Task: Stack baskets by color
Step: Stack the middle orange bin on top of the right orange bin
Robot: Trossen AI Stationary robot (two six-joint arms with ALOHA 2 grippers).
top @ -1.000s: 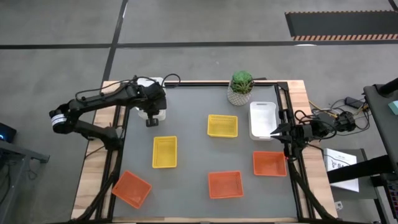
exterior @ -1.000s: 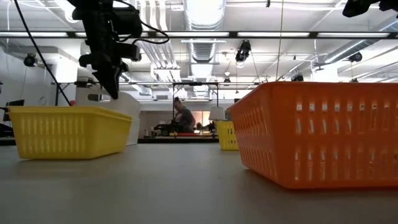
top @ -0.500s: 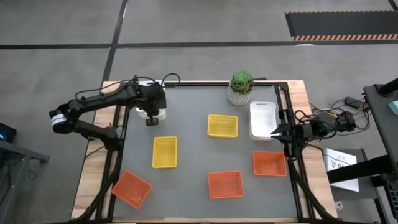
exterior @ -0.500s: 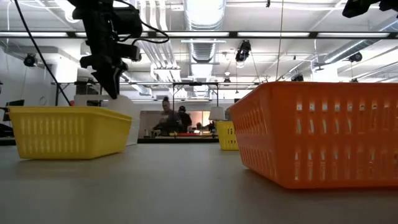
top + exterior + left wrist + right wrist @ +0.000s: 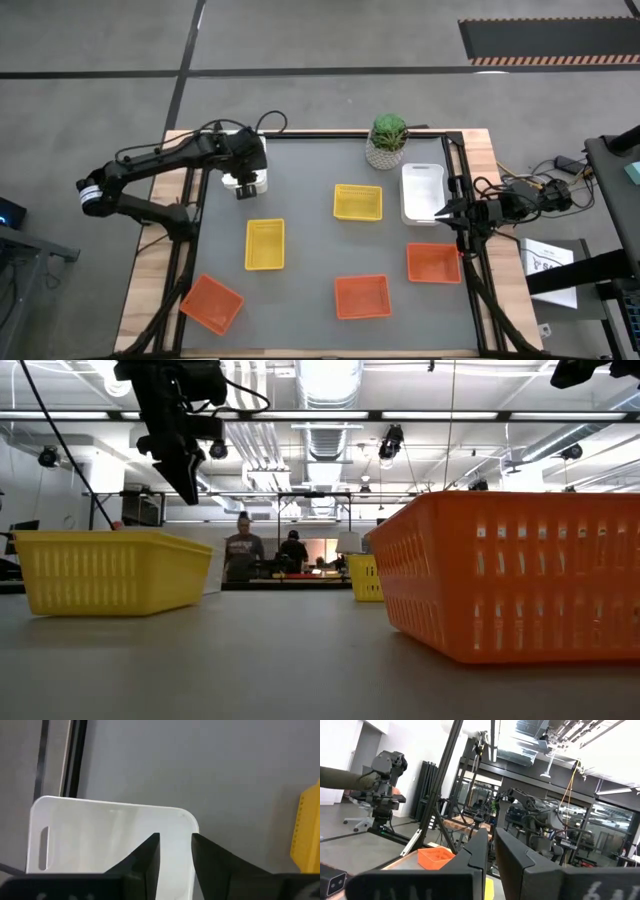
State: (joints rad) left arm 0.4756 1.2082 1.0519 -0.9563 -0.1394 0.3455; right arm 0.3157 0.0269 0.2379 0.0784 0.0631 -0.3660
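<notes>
A white basket point(image 5: 252, 183) point(image 5: 110, 840) lies flat on the grey mat at the far left. My left gripper point(image 5: 241, 193) point(image 5: 175, 855) point(image 5: 187, 488) hangs open just above its near rim, pointing steeply down and touching nothing. Another white basket point(image 5: 422, 192) sits at the right edge. Two yellow baskets point(image 5: 357, 202) point(image 5: 265, 244) stand mid-table. Three orange baskets point(image 5: 211, 302) point(image 5: 361, 296) point(image 5: 433, 262) lie along the near side. My right gripper point(image 5: 445, 213) point(image 5: 491, 855) waits shut at the right edge, above the mat.
A green potted plant point(image 5: 387, 140) stands at the far edge, between the two white baskets. A black frame rail point(image 5: 196, 200) runs along the table's left side, close to the left white basket. Bare mat lies between the yellow and orange baskets.
In the low view the white basket stood high behind the yellow one, under my left gripper. It has since sunk out of sight behind the yellow basket. My left gripper has risen a little above it.
</notes>
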